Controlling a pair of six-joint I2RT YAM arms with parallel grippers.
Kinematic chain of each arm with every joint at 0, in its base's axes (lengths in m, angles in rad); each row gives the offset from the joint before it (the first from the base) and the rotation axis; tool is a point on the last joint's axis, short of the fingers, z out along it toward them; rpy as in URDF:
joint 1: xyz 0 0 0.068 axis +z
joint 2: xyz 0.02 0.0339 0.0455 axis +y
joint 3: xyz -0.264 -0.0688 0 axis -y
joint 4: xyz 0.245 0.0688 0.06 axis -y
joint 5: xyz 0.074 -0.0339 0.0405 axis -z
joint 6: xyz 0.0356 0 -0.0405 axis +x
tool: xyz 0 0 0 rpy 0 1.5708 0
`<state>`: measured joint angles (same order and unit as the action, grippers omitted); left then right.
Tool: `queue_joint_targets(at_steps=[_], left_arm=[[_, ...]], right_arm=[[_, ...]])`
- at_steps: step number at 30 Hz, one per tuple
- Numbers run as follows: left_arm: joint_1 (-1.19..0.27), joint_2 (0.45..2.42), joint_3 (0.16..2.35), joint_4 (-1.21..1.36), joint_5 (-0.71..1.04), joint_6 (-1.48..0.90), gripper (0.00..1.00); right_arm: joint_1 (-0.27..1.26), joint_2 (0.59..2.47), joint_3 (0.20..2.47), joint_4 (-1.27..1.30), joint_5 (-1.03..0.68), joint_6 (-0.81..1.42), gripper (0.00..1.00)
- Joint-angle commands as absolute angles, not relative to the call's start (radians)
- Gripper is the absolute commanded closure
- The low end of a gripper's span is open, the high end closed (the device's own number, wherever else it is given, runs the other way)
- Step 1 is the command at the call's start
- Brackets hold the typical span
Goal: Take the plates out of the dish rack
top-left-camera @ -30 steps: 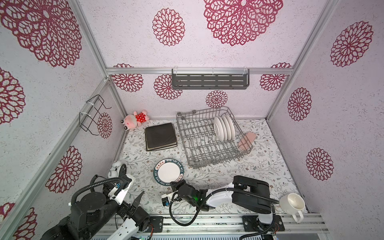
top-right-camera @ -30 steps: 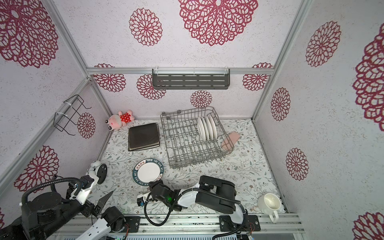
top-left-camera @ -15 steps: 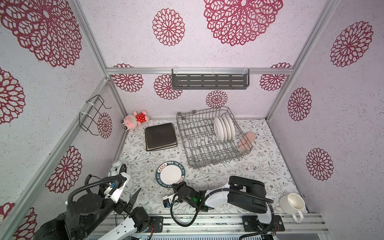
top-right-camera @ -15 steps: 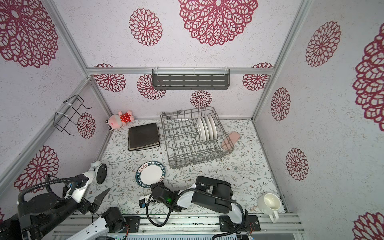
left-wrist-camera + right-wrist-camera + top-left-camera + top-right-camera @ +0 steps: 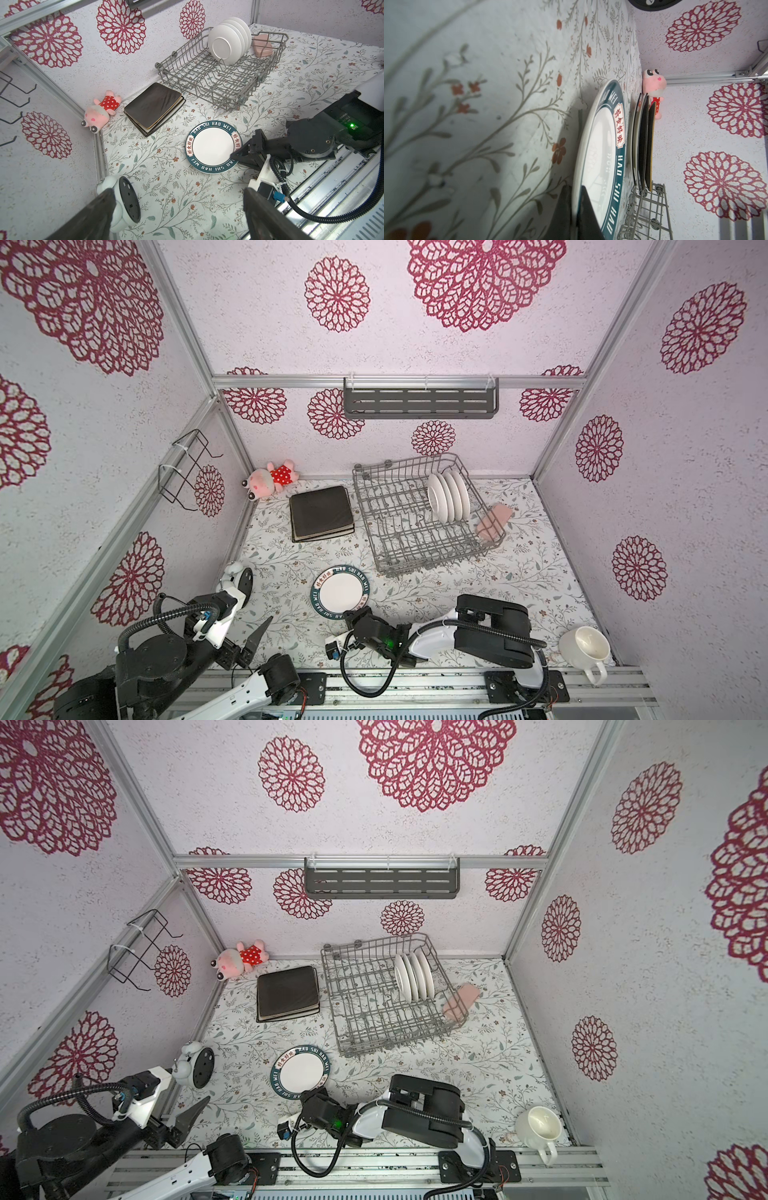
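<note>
A round white plate with a teal lettered rim (image 5: 340,593) (image 5: 301,1072) (image 5: 212,146) (image 5: 600,155) lies flat on the flowered table in front of the dish rack (image 5: 399,568) (image 5: 365,1048) (image 5: 207,83). My right gripper (image 5: 353,612) (image 5: 309,1092) (image 5: 233,155) (image 5: 574,187) is shut on its near rim, one finger above and one below. Several plain white plates (image 5: 449,497) (image 5: 414,977) (image 5: 228,45) stand upright in the rack. Dark square plates (image 5: 321,513) (image 5: 287,993) (image 5: 153,106) (image 5: 643,141) are stacked left of it. My left gripper (image 5: 249,639) (image 5: 178,190) hangs open and empty at the front left.
A white alarm clock (image 5: 237,576) (image 5: 124,199) lies by the left gripper. A pink plush frog (image 5: 270,480) sits in the back left corner. A pink block (image 5: 494,518) leans in the rack's right end. A white mug (image 5: 584,647) stands front right. A slotted shelf (image 5: 419,403) and a wire holder (image 5: 185,470) hang on the walls.
The right gripper has brought the teal-rimmed plate slightly nearer the front edge. The left arm has drawn back toward the front left, still open.
</note>
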<state>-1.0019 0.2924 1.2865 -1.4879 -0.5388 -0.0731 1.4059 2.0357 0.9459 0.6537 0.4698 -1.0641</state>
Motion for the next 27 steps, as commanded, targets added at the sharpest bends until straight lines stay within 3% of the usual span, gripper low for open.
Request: queue_joint_targets(at_steps=[1, 14, 17, 21, 27], left_arm=[[-1.015, 0.29, 1.305, -1.499, -0.569, -0.086, 0.03], [-1.021, 0.291, 1.316, -1.519, -0.565, -0.091, 0.03], [-1.022, 0.291, 1.316, -1.519, -0.561, -0.091, 0.03], [-1.021, 0.291, 1.312, -1.516, -0.561, -0.087, 0.03], [-1.023, 0.294, 1.296, -1.504, -0.561, -0.075, 0.03]], right_arm=[[1.413, 2.037, 0.978, 0.683, 0.502, -1.063, 0.85], [1.42, 2.036, 0.986, 0.632, 0.495, -1.035, 0.5], [1.418, 2.01, 1.041, 0.453, 0.451, -0.929, 0.42], [1.412, 1.963, 1.063, 0.333, 0.373, -0.822, 0.21], [1.41, 1.906, 1.035, 0.33, 0.361, -0.775, 0.14]])
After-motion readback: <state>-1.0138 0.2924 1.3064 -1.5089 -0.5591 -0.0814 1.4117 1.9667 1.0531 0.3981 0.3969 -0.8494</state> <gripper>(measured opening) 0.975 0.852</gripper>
